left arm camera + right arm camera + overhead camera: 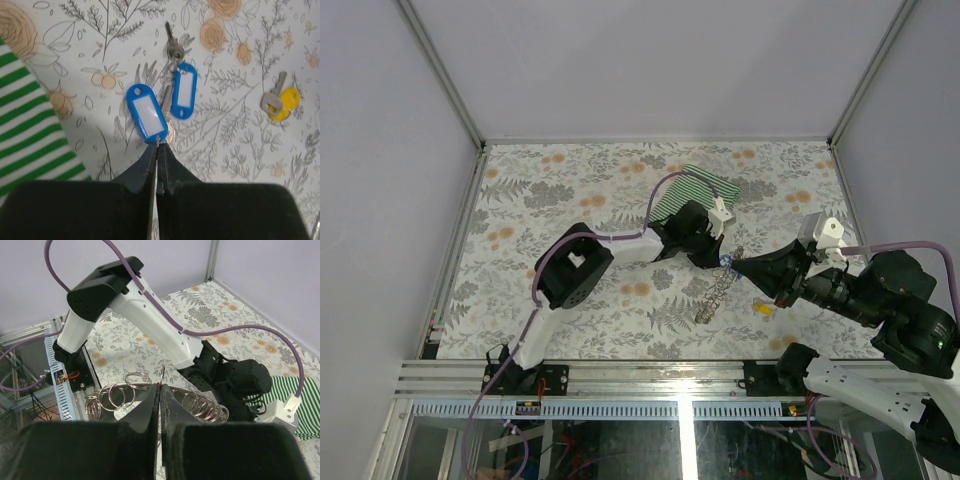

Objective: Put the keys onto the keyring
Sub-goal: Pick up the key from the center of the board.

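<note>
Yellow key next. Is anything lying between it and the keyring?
Nothing visible does. In the top view only bare table separates the yellow key from the keyring. The left end effector, shut on the keyring's far end, sits just beyond that gap, not in it.

Keyring [713, 295]; yellow key [760, 308] nearby

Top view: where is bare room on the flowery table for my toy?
Bare: the far-left stretch between the metal side rail and the left arm; the far-right corner past the green-and-white striped cloth. Crowded: the middle, where the left gripper and right gripper meet over blue plastic key tags and the silvery coiled keyring.
</note>
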